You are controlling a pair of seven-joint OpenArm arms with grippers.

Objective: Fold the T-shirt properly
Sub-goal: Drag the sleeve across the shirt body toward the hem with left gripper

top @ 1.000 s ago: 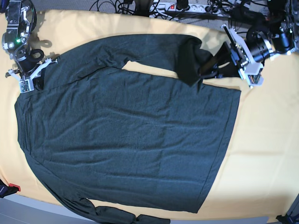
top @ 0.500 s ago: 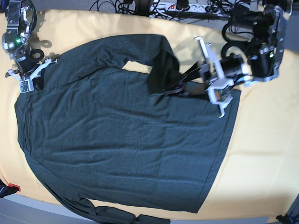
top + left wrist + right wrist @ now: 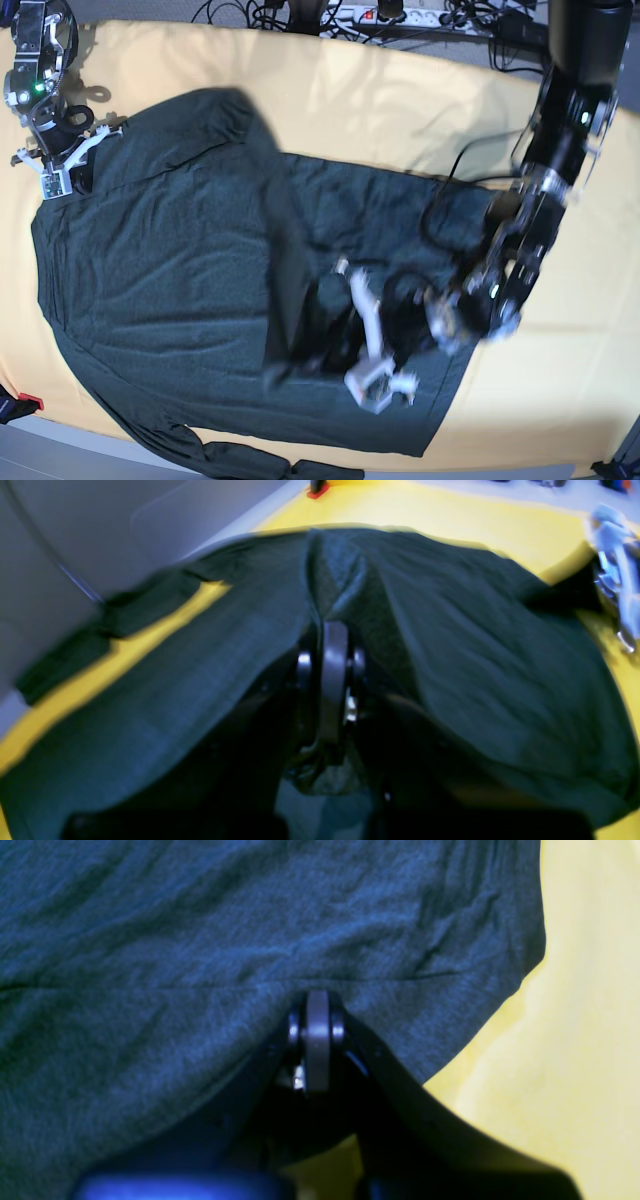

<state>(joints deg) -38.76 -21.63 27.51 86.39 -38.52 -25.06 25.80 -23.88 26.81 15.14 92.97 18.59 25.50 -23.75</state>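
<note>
The T-shirt (image 3: 170, 270) lies spread on the yellow cloth (image 3: 400, 110), dark and heathered. My left gripper (image 3: 325, 332) hovers over the shirt's lower middle, shut on the far sleeve, which drapes in a fold across the body. In the left wrist view the jaws (image 3: 334, 626) pinch a ridge of T-shirt (image 3: 475, 655) fabric that hangs down on both sides. My right gripper (image 3: 72, 175) stays at the shirt's upper left corner. In the right wrist view it (image 3: 317, 996) is shut on the T-shirt (image 3: 200, 940) edge beside the yellow cloth (image 3: 590, 1040).
Cables and a power strip (image 3: 370, 15) run along the back edge. The other sleeve (image 3: 250, 462) trails off the front edge. A small red object (image 3: 30, 403) sits at the front left corner. Bare yellow cloth lies to the right of the shirt.
My left arm has carried the far sleeve from the back right corner across the shirt body to its lower middle. The right arm has not moved.
</note>
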